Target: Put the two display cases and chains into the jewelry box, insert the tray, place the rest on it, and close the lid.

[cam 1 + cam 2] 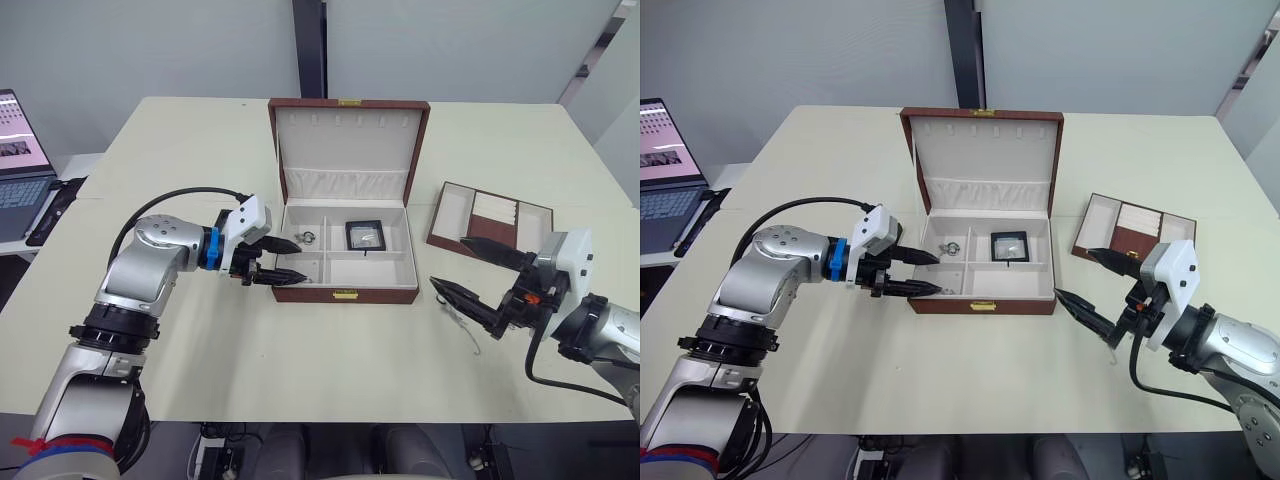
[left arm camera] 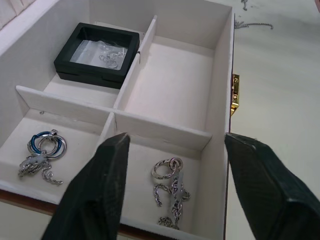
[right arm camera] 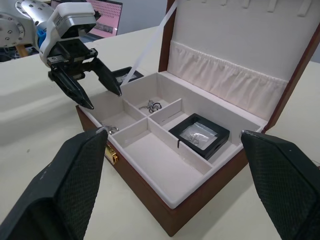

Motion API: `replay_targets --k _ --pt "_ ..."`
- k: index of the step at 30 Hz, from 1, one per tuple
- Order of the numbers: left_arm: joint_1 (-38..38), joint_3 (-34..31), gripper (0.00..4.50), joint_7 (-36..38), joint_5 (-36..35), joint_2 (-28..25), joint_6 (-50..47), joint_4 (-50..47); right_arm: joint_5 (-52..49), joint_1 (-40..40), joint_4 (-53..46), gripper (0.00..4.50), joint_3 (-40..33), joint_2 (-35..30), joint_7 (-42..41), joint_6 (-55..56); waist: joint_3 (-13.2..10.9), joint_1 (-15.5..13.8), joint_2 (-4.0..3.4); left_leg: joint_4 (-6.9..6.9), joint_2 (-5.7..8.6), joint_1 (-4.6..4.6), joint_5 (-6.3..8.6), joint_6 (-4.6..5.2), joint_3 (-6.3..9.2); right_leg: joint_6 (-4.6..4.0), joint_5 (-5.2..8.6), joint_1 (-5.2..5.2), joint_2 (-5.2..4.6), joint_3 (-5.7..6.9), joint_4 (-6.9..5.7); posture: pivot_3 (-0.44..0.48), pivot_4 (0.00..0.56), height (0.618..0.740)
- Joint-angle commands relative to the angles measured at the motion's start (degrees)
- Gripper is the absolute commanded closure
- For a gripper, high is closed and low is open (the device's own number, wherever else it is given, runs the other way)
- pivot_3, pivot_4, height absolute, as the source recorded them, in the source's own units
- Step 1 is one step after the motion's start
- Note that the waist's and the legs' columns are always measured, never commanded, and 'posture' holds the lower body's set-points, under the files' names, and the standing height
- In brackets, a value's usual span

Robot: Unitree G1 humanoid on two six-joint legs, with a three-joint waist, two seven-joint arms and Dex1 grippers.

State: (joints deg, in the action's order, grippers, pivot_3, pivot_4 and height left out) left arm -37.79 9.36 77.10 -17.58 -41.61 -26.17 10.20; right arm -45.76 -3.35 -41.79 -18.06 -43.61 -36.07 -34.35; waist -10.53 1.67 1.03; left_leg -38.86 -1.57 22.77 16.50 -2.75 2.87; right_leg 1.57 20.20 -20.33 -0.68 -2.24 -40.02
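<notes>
The brown leatherette jewelry box [image 1: 346, 236] stood open mid-desk [image 1: 300, 370], cream-lined; a square black display case [image 1: 364, 235] lay in its rear compartment. The left wrist view revealed ringed chains [image 2: 169, 187]. Left claw [image 1: 280, 259] and right claw [image 1: 478, 277] gaped empty.

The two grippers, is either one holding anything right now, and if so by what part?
Nothing is held. The left gripper hangs open over the jewelry box, above a chain. The right gripper is open too, jaws wide apart with nothing between them.
</notes>
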Motion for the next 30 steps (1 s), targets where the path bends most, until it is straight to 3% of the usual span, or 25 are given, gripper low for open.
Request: replay_targets --k 1,6,12,23,30 --pt "-0.48 -4.02 0.18 0.37 -3.0 -1.77 -2.67 -1.61 -0.77 -0.52 0.18 0.0 -2.88 -2.14 -2.58 0.27 0.0 0.0 0.0 0.0 0.0 0.0 0.0 0.0 0.0 0.0 0.0 0.0 0.0 0.0 0.0 0.0 0.15 0.74" --pt "3.91 -10.98 0.04 0.39 -9.17 -6.19 -9.58 -5.56 0.12 -3.25 5.4 0.0 -7.48 -5.93 -8.33 0.83 0.0 0.16 0.0 0.01 -0.03 -0.01 0.0 0.0 0.01 0.0 0.0 0.0 0.0 0.0 0.0 0.0 0.15 0.74" --pt "15.18 -20.62 0.04 -4.09 -9.24 -13.01 -9.37 -5.89 5.1 -7.38 18.38 0.0 -12.03 -9.1 -16.81 4.51 0.0 0.05 0.0 0.02 -0.04 -0.07 0.0 0.01 -0.01 0.0 0.0 0.03 -0.02 -0.02 0.0 0.0 0.15 0.74" --pt "27.59 -34.68 0.04 -13.09 -5.9 -16.52 -1.59 3.61 17.18 -8.73 43.78 0.0 -12.81 -9.79 -22.93 16.34 0.0 0.04 -0.01 0.04 0.0 -0.12 0.01 0.01 -0.06 0.0 0.0 0.05 -0.35 -0.02 0.01 0.0 0.15 0.74" --pt "31.5 -37.5 0.04 -16.47 -5.42 -15.71 0.96 6.39 18.96 -6.03 49.31 0.0 -12.45 -8.06 -22.32 20.03 -0.01 0.14 -0.06 0.1 -0.02 -0.25 0.01 0.01 -0.14 0.0 0.0 0.11 -0.36 -0.08 -0.01 0.0 0.15 0.74"
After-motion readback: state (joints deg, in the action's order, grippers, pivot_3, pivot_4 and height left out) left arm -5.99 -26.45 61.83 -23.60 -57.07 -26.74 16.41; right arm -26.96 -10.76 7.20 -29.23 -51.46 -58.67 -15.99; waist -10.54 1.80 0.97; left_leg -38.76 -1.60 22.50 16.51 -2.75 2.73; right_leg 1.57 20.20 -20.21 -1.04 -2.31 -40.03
